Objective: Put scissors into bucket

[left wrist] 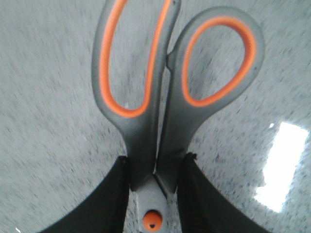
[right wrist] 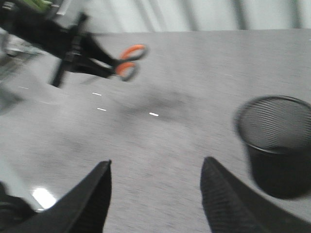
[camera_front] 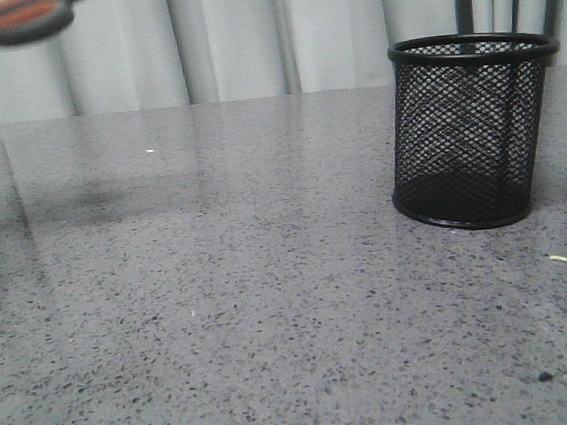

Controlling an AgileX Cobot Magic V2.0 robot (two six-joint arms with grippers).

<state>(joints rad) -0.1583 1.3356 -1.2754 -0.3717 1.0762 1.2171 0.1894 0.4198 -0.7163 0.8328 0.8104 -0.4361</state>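
Note:
The scissors point(left wrist: 160, 121) have grey handles lined orange and an orange pivot dot. My left gripper point(left wrist: 154, 162) is shut on them just above the pivot, the handle loops pointing away from the wrist; the blades are hidden. In the front view the scissors point(camera_front: 19, 19) are blurred in the air at the top left, high above the table. The right wrist view shows them point(right wrist: 127, 62) held off the table by the left arm. The black wire-mesh bucket point(camera_front: 473, 129) stands upright at the right, also in the right wrist view point(right wrist: 276, 141). My right gripper point(right wrist: 156, 167) is open and empty above the table, beside the bucket.
The grey speckled table point(camera_front: 222, 299) runs back to a pale curtain point(camera_front: 276, 27). A small white scrap point(camera_front: 558, 258) and a dark speck point(camera_front: 545, 376) lie in front of the bucket. The left arm point(right wrist: 43, 36) reaches in from the left side.

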